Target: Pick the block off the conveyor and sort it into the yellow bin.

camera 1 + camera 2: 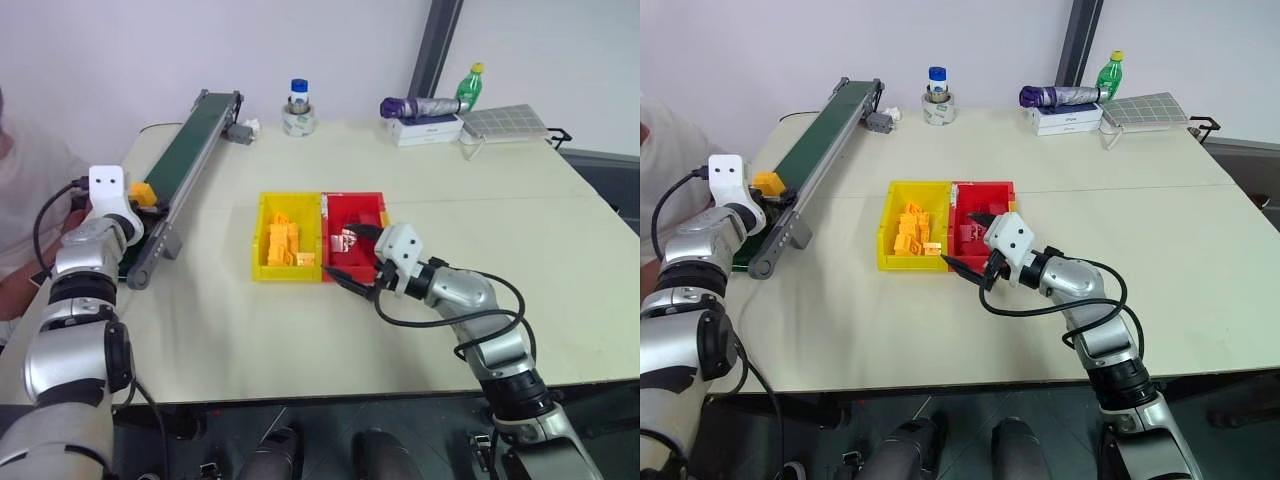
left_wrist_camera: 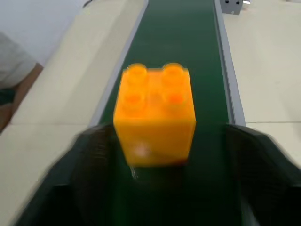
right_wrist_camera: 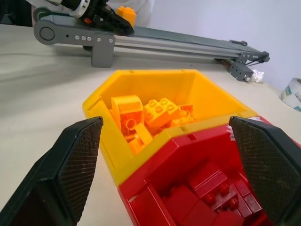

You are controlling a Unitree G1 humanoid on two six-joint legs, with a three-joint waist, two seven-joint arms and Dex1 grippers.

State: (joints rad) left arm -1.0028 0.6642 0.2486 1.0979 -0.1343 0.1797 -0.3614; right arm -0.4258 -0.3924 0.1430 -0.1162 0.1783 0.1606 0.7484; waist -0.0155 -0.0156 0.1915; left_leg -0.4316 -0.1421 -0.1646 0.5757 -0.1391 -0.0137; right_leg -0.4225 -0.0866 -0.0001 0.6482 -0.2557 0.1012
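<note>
The block (image 2: 156, 115) sits on the conveyor (image 1: 195, 140) near its close end, between the 2 spread fingers of the left gripper (image 2: 155, 155), which flank it without clearly pressing its sides. The right gripper (image 3: 174, 165) hovers released over the bench (image 1: 420, 190), at the near edge of the yellow bin (image 1: 262, 250) and the red bin (image 1: 372, 203), both holding bricks.
</note>
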